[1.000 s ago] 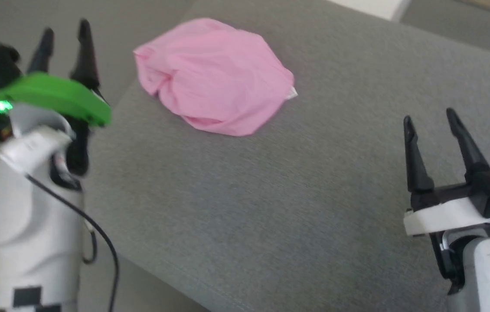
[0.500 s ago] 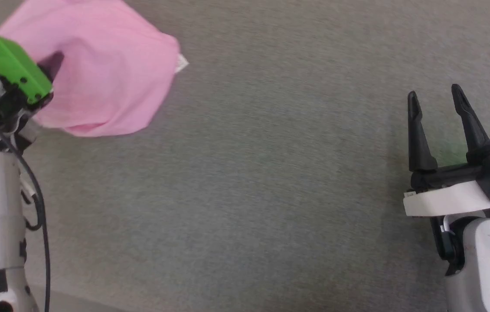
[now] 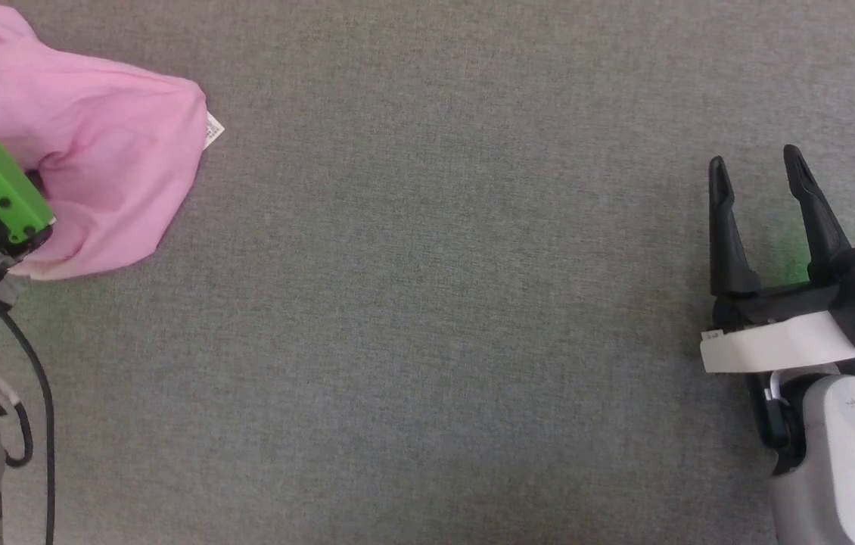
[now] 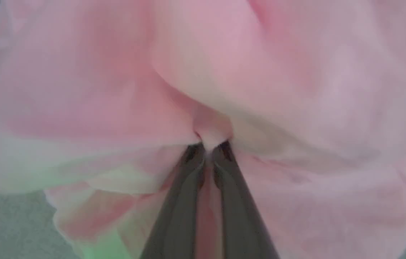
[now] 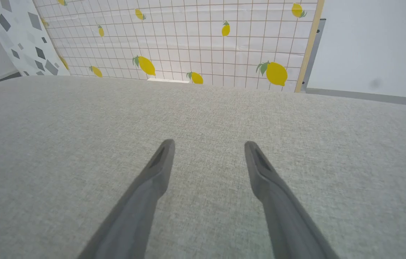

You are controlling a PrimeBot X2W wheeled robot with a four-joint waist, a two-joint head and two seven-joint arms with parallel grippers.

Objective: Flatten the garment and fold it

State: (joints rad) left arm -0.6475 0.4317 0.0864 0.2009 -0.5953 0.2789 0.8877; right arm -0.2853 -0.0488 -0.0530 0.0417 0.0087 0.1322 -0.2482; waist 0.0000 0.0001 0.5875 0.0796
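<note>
The worktop point(image 3: 427, 341) is a broad, flat surface covered in grey woven cloth, smooth and without wrinkles. Under and ahead of the right tool point(image 3: 757, 163) the cloth lies bare, with a faint green tinge point(image 3: 794, 261) on it between the fingers. In the right wrist view the worktop point(image 5: 203, 118) runs on ahead of that tool point(image 5: 208, 144) to a straight far edge. Well apart from the right tool, on its left, the garment point(image 3: 110, 159) lies on the worktop in a bunched pink heap, close around the tips of the left tool point(image 4: 208, 149). Its small white label point(image 3: 213, 131) sticks out on the side facing the right tool.
</note>
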